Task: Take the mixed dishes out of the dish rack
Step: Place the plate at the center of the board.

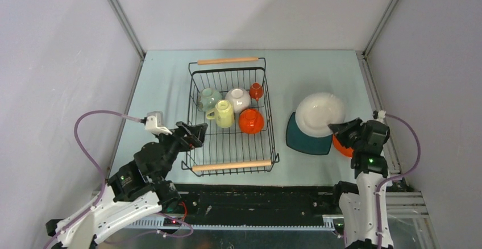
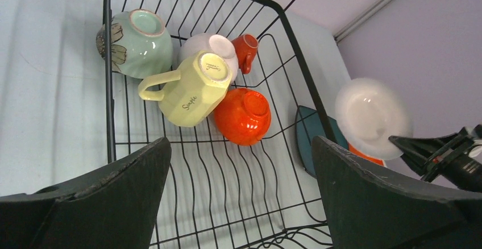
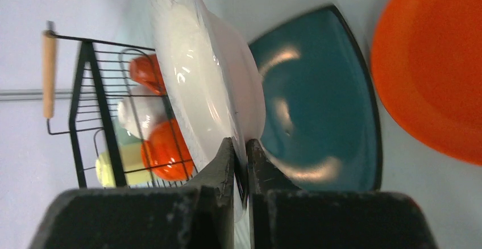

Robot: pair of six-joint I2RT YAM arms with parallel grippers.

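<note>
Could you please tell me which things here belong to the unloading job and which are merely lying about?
Job: dish rack; in it pale green bowl, small white bowl, orange cup, pale yellow mug, orange bowl; beside it teal plate, orange plate, large white bowl pinched by the right gripper.
Not the job: table, grey walls.

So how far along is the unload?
Done: teal plate, orange plate out on the table. In hand: right gripper pinches the wide white bowl by its rim over the teal plate. Remaining in the rack: green bowl, small white bowl, orange cup, yellow mug, orange bowl; left gripper open.
</note>
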